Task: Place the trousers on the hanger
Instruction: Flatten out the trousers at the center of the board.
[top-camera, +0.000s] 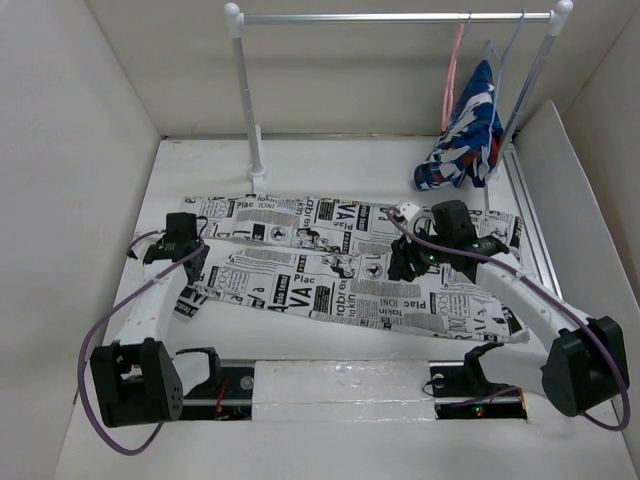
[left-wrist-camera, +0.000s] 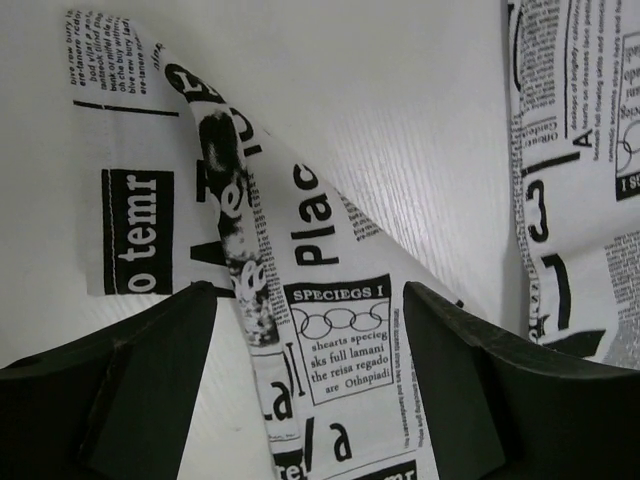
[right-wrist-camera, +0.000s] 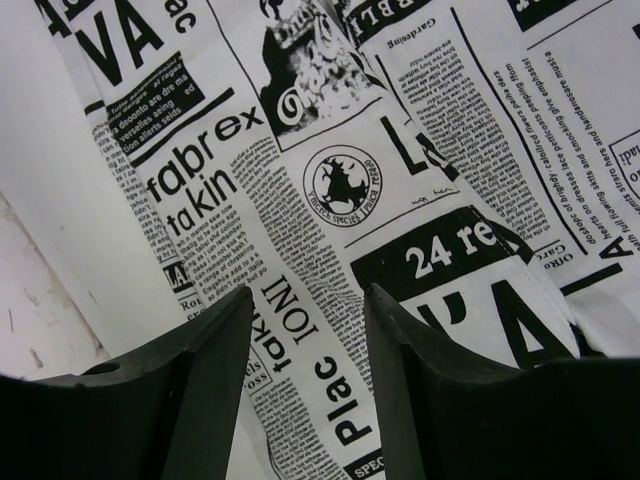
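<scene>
The trousers (top-camera: 330, 265) lie spread across the white desk (top-camera: 330, 165), legs running left to right. At their left end the left claw (top-camera: 185, 262) is spread wide around a peaked fold of cloth that touches neither finger. The right claw (top-camera: 415, 258) is low over the right half, fingers partly apart with a strip of print between them (whether it pinches the cloth, I cannot tell). The pink hanger (top-camera: 455, 75) hangs on the rail (top-camera: 395, 17) at the back, well apart from the trousers.
</scene>
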